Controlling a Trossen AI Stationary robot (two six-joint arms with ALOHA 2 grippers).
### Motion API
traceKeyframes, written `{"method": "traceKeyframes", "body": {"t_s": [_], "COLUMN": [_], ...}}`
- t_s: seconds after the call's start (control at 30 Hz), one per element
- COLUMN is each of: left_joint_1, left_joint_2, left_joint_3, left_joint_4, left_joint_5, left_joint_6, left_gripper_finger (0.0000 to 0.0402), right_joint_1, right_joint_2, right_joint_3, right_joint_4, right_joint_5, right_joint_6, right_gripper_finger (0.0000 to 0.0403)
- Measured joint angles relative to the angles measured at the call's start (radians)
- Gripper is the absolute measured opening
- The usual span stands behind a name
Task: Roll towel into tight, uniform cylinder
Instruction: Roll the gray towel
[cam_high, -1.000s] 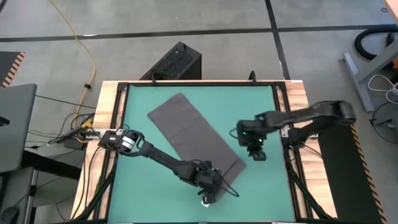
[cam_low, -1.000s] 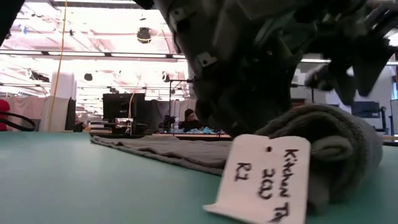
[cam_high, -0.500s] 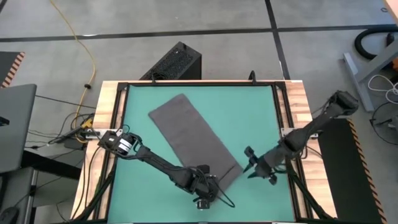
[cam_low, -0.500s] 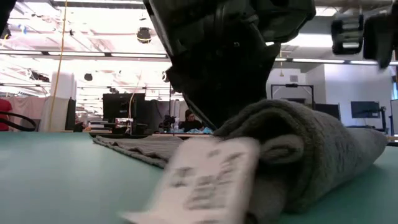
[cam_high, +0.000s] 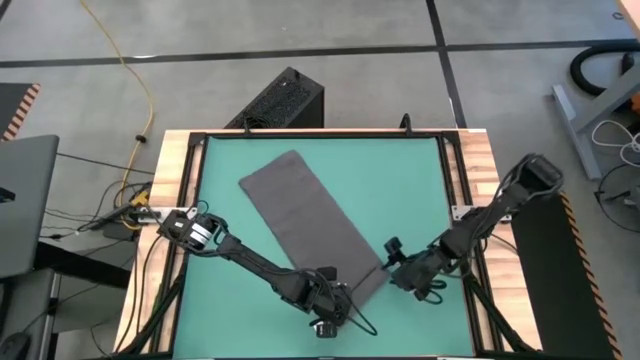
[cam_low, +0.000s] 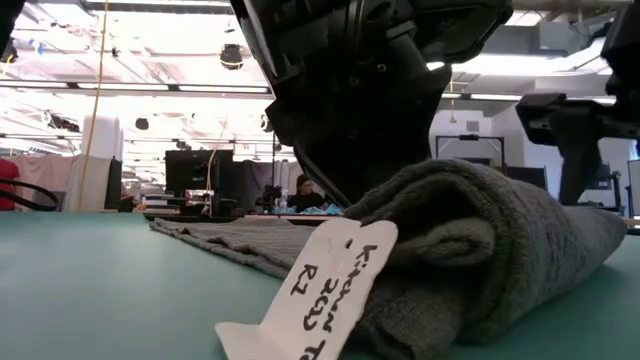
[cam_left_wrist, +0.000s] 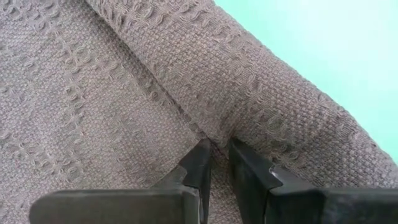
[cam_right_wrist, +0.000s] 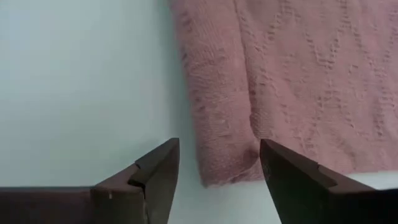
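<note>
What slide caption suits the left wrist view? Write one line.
Left hand pinching the towel where its rolled edge begins on the green mat.

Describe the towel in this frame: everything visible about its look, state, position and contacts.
The towel is a dark grey, coarse-woven rectangle lying diagonally on the green mat. Most of it is still flat; only the near end is turned over into a thick, loose roll. A white handwritten tag hangs from that end. The left gripper pinches the cloth where the roll meets the flat part, fingers nearly shut. The right gripper is open at the roll's other end, at the towel's edge, not gripping it.
</note>
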Motion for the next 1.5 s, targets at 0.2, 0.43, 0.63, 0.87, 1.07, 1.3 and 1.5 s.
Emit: {"method": "traceKeyframes", "body": {"t_s": [0.2,0.43,0.63,0.87,1.07,1.3,1.5], "left_joint_1": [-0.006,-0.027,-0.040,-0.067,-0.114,-0.108,-0.087], "left_joint_2": [-0.016,-0.090,-0.130,-0.194,-0.463,-0.585,-0.584], "left_joint_3": [-0.001,0.000,0.000,-0.044,-0.510,-0.842,-0.842], "left_joint_4": [-0.005,-0.115,-0.150,-0.096,0.423,0.979,1.008], "left_joint_5": [-0.023,-0.172,-0.272,-0.392,-0.430,-0.360,-0.277], "left_joint_6": [0.023,0.035,0.027,0.031,-0.073,-0.075,-0.063], "left_gripper_finger": [0.0045,0.0045,0.0045,0.0028,0.0002,0.0002,0.0023], "right_joint_1": [-0.013,-0.011,-0.061,-0.214,-0.302,-0.449,-0.561], "right_joint_2": [0.092,0.118,0.076,0.101,0.123,0.119,0.120], "right_joint_3": [0.015,0.050,0.057,0.057,0.057,0.057,0.057], "right_joint_4": [0.002,0.012,0.002,-0.034,-0.034,-0.030,-0.039], "right_joint_5": [0.003,-0.028,-0.205,-0.473,-0.628,-0.760,-0.832], "right_joint_6": [-0.016,0.001,0.154,0.481,0.598,0.698,0.736], "right_gripper_finger": [0.0241,0.0105,0.0023,0.0019,0.0027,0.0021,0.0025]}}
